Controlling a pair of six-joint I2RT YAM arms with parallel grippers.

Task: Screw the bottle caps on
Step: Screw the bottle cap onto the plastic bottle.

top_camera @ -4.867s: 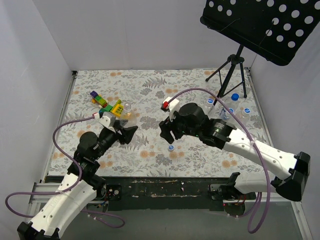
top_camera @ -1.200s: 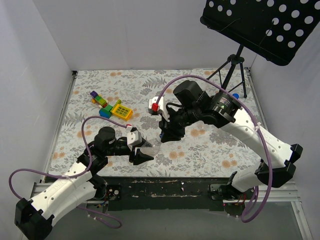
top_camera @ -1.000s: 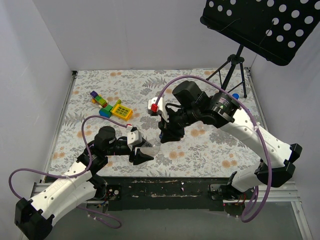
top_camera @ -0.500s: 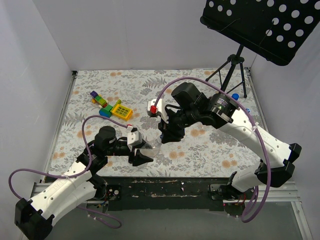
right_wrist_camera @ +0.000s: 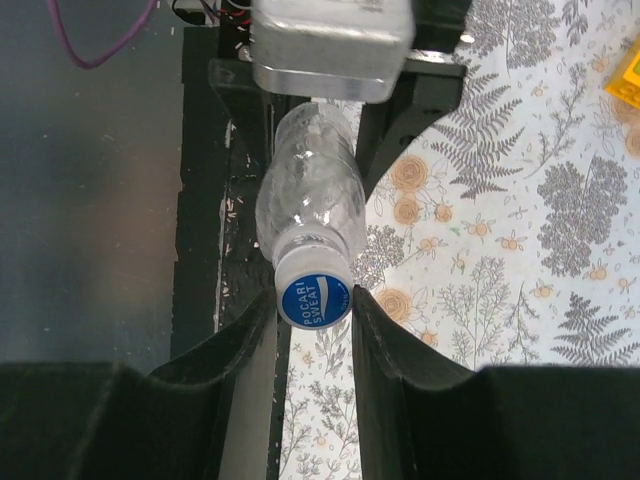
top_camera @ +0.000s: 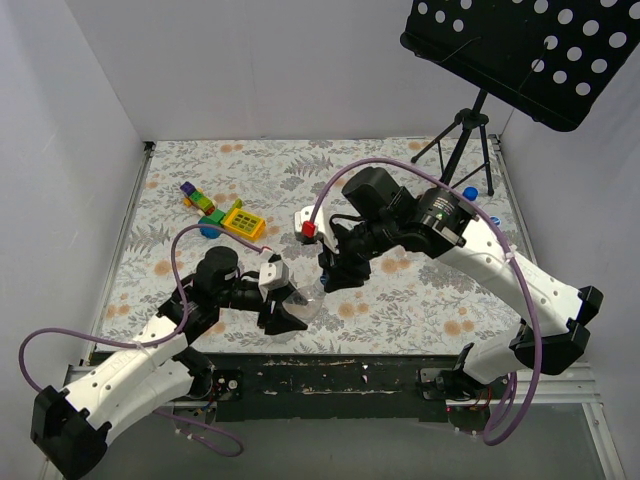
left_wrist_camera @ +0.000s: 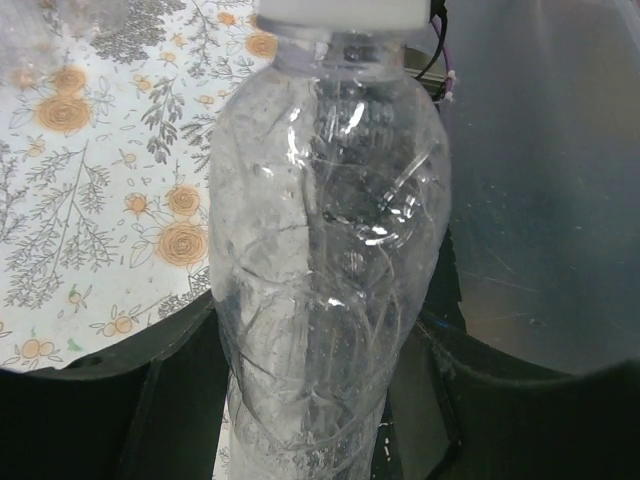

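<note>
Well above the counter [top_camera: 200, 180], the left end effector [top_camera: 284, 312] clamps a small clear plastic bottle [left_wrist_camera: 330, 250]. The right arm arches down, right end effector [top_camera: 335, 277] pinching the round blue-and-white screw cap [right_wrist_camera: 313, 298] on the bottle's mouth.

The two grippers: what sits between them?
A clear bottle spans the gap: the left gripper clamps its body, and the right gripper pinches the blue cap on its neck. The right wrist view shows this best.
</note>
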